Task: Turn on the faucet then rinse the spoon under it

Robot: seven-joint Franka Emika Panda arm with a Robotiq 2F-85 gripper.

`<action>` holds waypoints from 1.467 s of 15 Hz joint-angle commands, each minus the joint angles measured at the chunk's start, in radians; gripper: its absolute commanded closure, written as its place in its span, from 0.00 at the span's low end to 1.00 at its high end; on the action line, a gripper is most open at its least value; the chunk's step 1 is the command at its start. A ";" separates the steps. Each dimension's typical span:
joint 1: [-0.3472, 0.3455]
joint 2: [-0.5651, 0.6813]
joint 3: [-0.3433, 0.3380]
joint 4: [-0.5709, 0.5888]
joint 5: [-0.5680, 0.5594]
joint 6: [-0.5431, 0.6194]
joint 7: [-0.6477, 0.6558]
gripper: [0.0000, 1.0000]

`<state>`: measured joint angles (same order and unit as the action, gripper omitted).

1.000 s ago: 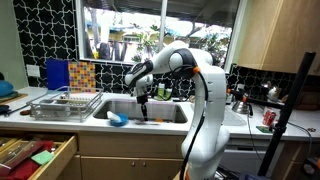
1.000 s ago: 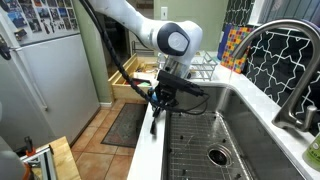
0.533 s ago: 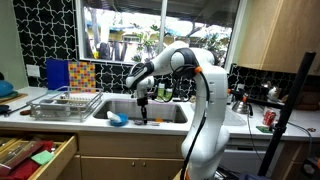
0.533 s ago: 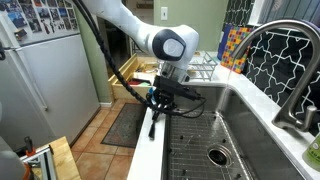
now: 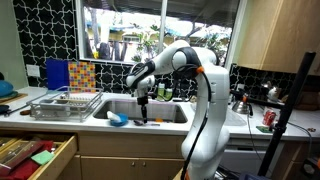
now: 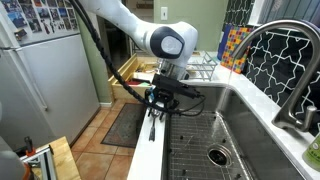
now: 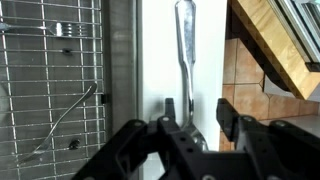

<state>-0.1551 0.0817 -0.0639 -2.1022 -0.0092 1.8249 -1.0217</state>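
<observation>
A metal spoon (image 7: pixel 183 55) lies along the white front rim of the sink (image 7: pixel 155 50), also showing in an exterior view (image 6: pixel 152 128). My gripper (image 7: pixel 199 110) is open and just above it, one finger on each side of the handle near the bowl, the left finger close to it. The gripper also shows in both exterior views (image 6: pixel 158 104) (image 5: pixel 143 101). The faucet (image 6: pixel 262 30), a silver gooseneck tap, arches over the far side of the sink, well away from the gripper. No water shows.
The sink basin holds a wire grid (image 7: pixel 60 90) and a drain (image 6: pixel 215 155). A dish rack (image 5: pixel 65 105) stands beside the sink, a blue board stands behind it. An open drawer (image 5: pixel 35 155), a fridge (image 6: pixel 40 70) and a red can (image 5: pixel 268 118) are around.
My gripper has kept its place over the sink's front rim. The spoon has been let go onto the rim.
</observation>
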 commanded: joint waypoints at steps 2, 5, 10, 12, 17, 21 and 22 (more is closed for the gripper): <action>0.015 -0.088 -0.010 -0.017 0.000 -0.012 0.019 0.12; 0.031 -0.151 -0.008 0.018 -0.001 -0.064 0.174 0.00; 0.057 -0.200 -0.001 0.124 -0.007 -0.147 0.475 0.00; 0.069 -0.204 0.004 0.160 -0.019 -0.163 0.585 0.00; 0.090 -0.219 0.016 0.201 -0.032 -0.109 0.768 0.00; 0.098 -0.213 0.009 0.220 -0.015 -0.088 0.757 0.00; 0.098 -0.217 0.009 0.221 -0.015 -0.083 0.763 0.00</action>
<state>-0.0666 -0.1360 -0.0461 -1.8837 -0.0232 1.7440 -0.2597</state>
